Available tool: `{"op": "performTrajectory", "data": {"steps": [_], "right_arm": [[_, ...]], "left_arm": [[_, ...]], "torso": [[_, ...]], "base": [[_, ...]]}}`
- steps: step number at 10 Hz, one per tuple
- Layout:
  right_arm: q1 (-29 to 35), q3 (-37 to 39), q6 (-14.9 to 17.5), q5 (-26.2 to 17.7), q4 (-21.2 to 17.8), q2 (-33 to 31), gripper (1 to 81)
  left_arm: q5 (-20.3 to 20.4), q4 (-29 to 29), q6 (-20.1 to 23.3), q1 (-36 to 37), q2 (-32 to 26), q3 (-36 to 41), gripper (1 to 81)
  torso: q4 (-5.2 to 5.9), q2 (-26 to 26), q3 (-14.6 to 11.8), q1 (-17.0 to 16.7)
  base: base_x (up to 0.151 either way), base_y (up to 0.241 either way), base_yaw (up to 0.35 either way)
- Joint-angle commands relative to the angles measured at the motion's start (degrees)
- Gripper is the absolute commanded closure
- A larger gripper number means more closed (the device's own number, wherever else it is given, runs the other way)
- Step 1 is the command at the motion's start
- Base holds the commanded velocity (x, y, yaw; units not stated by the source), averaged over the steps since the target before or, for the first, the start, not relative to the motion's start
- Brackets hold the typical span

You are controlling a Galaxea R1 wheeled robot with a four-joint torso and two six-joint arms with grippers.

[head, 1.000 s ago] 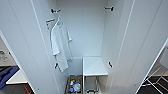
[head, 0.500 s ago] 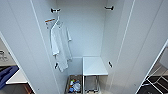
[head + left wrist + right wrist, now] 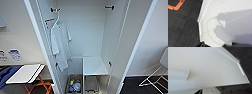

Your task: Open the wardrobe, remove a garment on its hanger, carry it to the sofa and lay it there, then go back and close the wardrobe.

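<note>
The wardrobe point(image 3: 85, 37) stands open with a white shirt point(image 3: 59, 45) hanging by its left wall, its doors cut off, and both grippers are open.

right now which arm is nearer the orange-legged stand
Left, likely. The stand sits left of the wardrobe, and the left wrist view catches its orange leg; the right wrist faces a door panel.

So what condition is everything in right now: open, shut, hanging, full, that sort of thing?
wardrobe: both doors partly open.
white shirt: hanging from its hanger at the left of the wardrobe.
white shelf: bare on top.
basket on the wardrobe floor: holds some items, too blurred to name.
folding table at the left: unfolded, standing.
</note>
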State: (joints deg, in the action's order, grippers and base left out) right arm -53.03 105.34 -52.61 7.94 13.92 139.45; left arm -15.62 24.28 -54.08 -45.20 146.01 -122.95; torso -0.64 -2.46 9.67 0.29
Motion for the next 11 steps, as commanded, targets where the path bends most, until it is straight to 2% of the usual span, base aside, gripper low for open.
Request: {"op": "performTrajectory", "data": {"steps": [1,2,4,5,7,9,11], "right_arm": [[-3.7,3.34,0.23,-1.43,7.96,6.3,1.0],[-5.82,7.38,0.32,-1.69,7.96,7.61,1.0],[-11.69,21.65,0.58,-3.37,10.25,12.81,1.0],[-14.49,31.16,0.58,-3.98,12.69,17.25,1.0],[-19.16,44.78,0.58,-3.89,18.65,25.33,1.0],[-23.64,50.64,0.76,-3.89,24.1,31.07,1.0],[-27.96,52.85,0.76,-3.89,30.36,34.16,1.0]], "left_arm": [[-4.34,6.64,0.9,1.83,5.09,0.87,1.0],[-4.25,9.53,1.59,-1.59,5.09,0.87,1.0],[-3.63,17.9,3.63,-12.54,5.18,-0.97,1.0],[-3.28,23.13,4.33,-17.9,6.22,-3.24,1.0],[0.76,29.39,4.42,-24.77,11.81,-10.42,1.0],[0.85,31.17,4.59,-28.57,17.02,-15.19,1.0],[1.03,31.79,4.94,-31.74,21.25,-19.07,1.0]], "torso": [[0.0,0.0,0.0,0.0],[0.0,0.0,0.0,0.0],[0.0,0.0,0.02,0.0],[0.0,0.0,0.02,0.0],[0.0,0.0,0.0,0.0],[0.0,0.0,0.0,0.0],[0.0,-0.02,0.0,-0.02]], "base": [[0.0,0.0,0.0],[0.0,0.0,0.0],[0.0,0.0,0.0],[0.0,0.0,0.0],[0.0,0.0,0.0],[0.0,0.0,0.0],[0.0,0.0,0.0]]}}
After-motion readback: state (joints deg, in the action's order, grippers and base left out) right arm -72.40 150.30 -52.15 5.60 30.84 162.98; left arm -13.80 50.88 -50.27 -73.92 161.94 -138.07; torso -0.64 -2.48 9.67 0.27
